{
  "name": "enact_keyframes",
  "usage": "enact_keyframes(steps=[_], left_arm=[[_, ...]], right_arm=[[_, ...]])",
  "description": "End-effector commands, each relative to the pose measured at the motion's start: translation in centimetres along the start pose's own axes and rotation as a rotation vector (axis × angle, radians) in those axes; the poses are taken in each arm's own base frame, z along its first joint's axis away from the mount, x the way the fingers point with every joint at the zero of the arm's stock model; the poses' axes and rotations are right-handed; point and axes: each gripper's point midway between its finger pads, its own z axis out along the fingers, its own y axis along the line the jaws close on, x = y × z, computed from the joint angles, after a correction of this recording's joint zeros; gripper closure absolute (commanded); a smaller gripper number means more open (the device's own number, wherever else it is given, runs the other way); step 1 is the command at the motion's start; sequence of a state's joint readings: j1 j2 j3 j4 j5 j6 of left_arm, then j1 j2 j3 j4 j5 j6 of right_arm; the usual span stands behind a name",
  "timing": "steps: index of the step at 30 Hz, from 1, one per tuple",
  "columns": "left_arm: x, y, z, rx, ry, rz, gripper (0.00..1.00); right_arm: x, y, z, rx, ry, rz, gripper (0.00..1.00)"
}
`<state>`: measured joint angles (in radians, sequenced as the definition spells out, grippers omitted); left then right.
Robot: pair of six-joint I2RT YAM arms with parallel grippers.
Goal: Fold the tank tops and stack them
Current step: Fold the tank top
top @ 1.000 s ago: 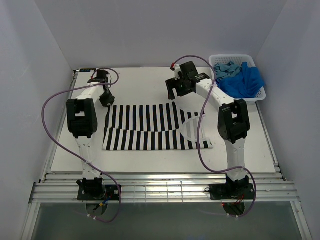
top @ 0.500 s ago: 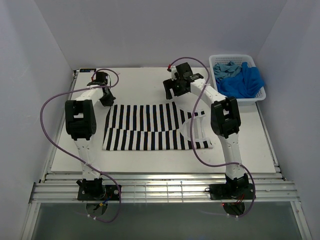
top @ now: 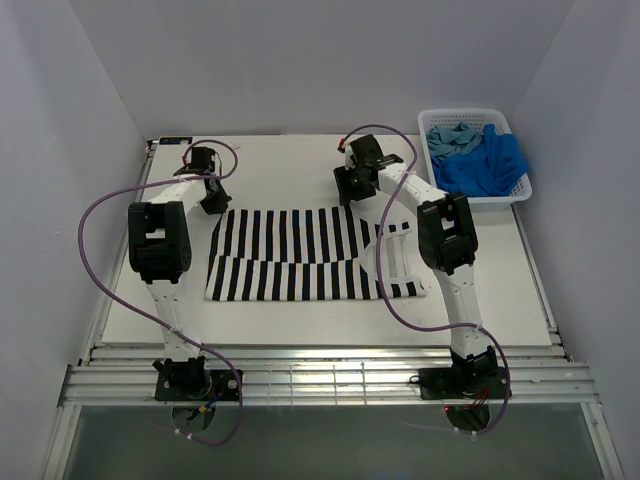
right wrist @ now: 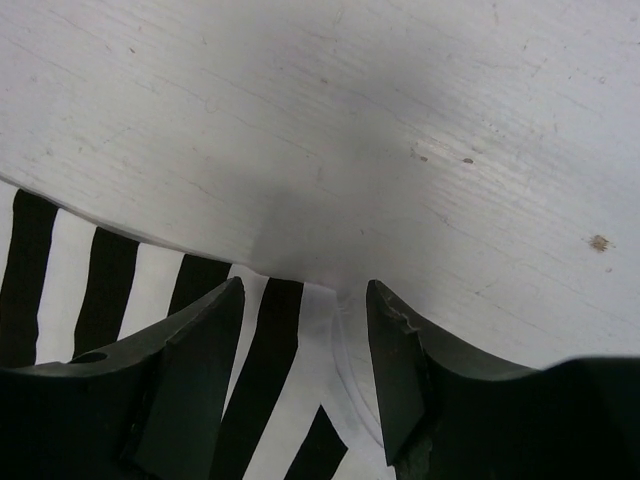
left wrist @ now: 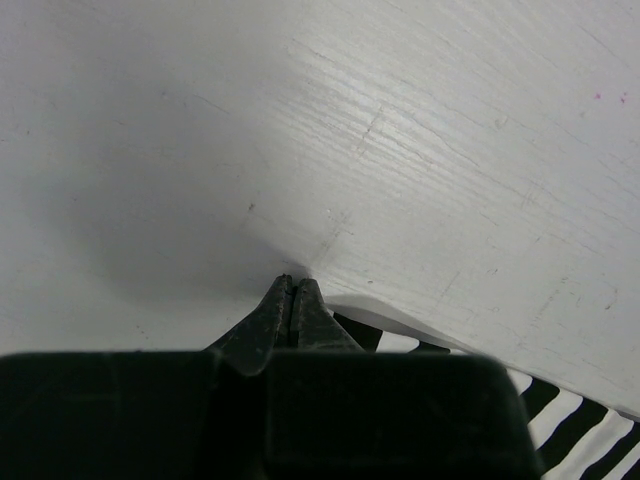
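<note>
Left wrist — end effector [left wrist: 292, 285] closed beside striped top [left wrist: 570, 420].

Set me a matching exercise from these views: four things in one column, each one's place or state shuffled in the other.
Things
1. left gripper
2. right gripper
3. striped tank top
4. royal blue tank top

Places or states
A. lies in the white basket
B. jaws apart over the striped cloth's far edge
C. spread on the table
D. jaws shut at the striped cloth's far left corner

Pairs: 1-D, 2-B, 3-C, 4-A
</note>
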<state>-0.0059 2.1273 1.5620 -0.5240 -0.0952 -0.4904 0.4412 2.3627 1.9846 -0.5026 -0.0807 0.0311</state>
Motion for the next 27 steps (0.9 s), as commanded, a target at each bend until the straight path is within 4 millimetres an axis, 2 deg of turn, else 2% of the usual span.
enact_keyframes(steps=[1,5,6,9,13,16,20,21,22,23,25,27], left_arm=[[-0.4,-0.8,-2.2,0.038,-0.012,0.001,1.0],[-0.3,-0.8,-2.1,0.04,-0.009,0.001,1.0],[-0.3,-0.8,-2.1,0.04,-0.009,0.0,1.0],[-0.3,-0.9,-2.2,0.041,-0.012,0.001,1.0],[-0.7,-1.0,-2.4,0.044,-0.02,0.006,1.0],[-0.9,-1.1,-2.6,0.047,-0.026,0.007,1.0],[-1.1,-1.3,-3.0,0.058,-0.034,0.003,1.0],[-1.1,-1.3,-3.1,0.059,-0.035,0.003,1.0],[-1.1,-1.2,-3.3,0.061,-0.036,0.003,1.0],[-1.1,-1.3,-3.5,0.065,-0.039,0.003,1.0],[-0.8,-1.5,-4.0,0.086,-0.034,-0.003,1.0],[-0.7,-1.6,-4.4,0.1,-0.042,-0.011,1.0]], right_arm=[[0.1,0.5,0.1,0.005,-0.005,0.01,0.42],[0.9,0.5,0.6,0.015,0.015,0.018,0.46],[0.9,0.5,0.6,0.018,0.014,0.027,0.52],[1.0,0.7,0.7,0.004,0.009,0.032,0.64],[0.7,1.0,0.7,-0.012,0.001,0.031,0.71],[0.5,1.1,0.6,-0.013,-0.005,0.023,0.9],[-0.3,0.6,-0.3,0.017,-0.037,0.019,0.92],[-1.4,0.8,-1.2,0.012,-0.079,0.012,0.92],[-0.9,0.9,-1.2,0.009,-0.077,0.007,0.92],[-1.8,1.3,-2.3,-0.003,-0.109,-0.003,0.92],[-1.6,1.7,-2.7,-0.02,-0.129,-0.019,0.92],[-2.2,2.7,-4.2,-0.052,-0.166,-0.034,0.92]])
